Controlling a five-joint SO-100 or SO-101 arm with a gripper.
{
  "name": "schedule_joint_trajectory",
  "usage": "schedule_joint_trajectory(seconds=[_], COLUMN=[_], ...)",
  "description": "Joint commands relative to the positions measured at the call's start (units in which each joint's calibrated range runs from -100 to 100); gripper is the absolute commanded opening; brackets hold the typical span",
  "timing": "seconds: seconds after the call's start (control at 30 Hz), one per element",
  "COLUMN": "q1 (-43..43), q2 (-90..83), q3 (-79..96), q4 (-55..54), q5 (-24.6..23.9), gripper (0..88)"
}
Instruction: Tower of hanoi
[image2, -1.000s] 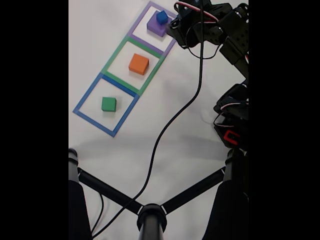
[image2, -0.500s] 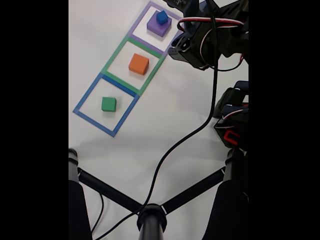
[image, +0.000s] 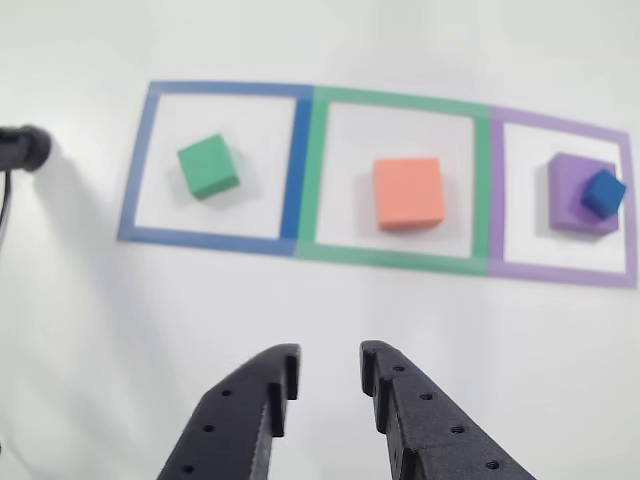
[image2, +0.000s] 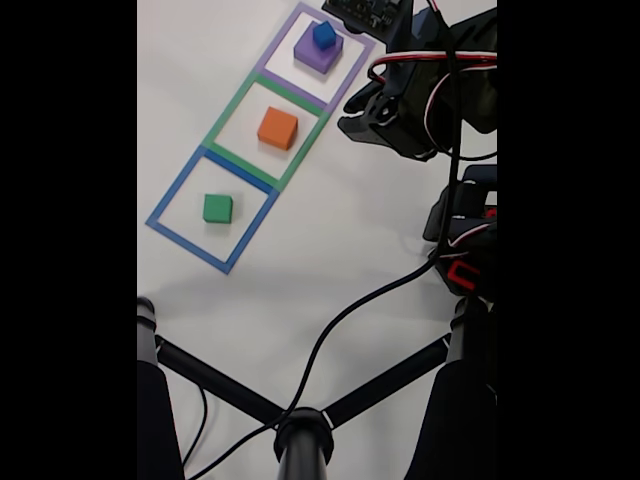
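The tower of hanoi lies spread over three tape squares. A green block (image: 208, 166) (image2: 217, 208) sits in the blue tape square (image: 140, 170). In the green tape square (image: 315, 180) rests a salmon-orange block (image: 408, 193) (image2: 277, 128). The purple block (image: 570, 205) (image2: 314, 55) lies in the purple tape square (image: 495, 200) and carries the small blue cube (image: 603, 193) (image2: 324, 35). My gripper (image: 328, 365) (image2: 350, 124) hovers above the bare table in front of the green square, open, with nothing between its black fingers (image: 265, 395).
A black cable (image2: 350, 310) curves across the white table from the arm down to a black stand (image2: 300, 435) with spread legs at the bottom. The arm's base (image2: 468, 250) stands at the right edge. A black knob (image: 22, 148) juts in at the left of the other view.
The arm has drawn away from the purple square, down and right in the fixed view. The blue cube stays on the purple block. The cable has shifted with the arm.
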Motion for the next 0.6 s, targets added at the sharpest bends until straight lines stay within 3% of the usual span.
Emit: schedule_joint_trajectory(seconds=[0.0,0.2,0.57], q1=[-0.9,-1.6,-5.1], q2=[-2.2,-7.3,-7.2], q3=[5.9,26.9,50.4], q4=[-7.0,-29.1,-60.5], q5=[1.9,9.7,9.7], gripper=[17.2,31.3,34.1])
